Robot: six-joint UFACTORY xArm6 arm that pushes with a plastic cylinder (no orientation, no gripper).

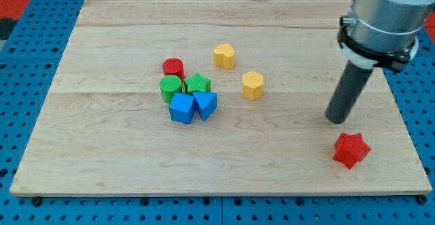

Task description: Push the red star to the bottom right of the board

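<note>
Board (224, 164), pale wood, apparently on blue pegboard (27, 62).

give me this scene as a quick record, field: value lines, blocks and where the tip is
board: wooden board on a blue pegboard
my tip: on the board, just above and to the left of the red star, a small gap between them
red star: near the board's bottom right corner
cluster left of centre: red cylinder, green cylinder, green star, blue cube, blue triangular block
yellow blocks: yellow heart, yellow hexagon, apart from the cluster
</note>
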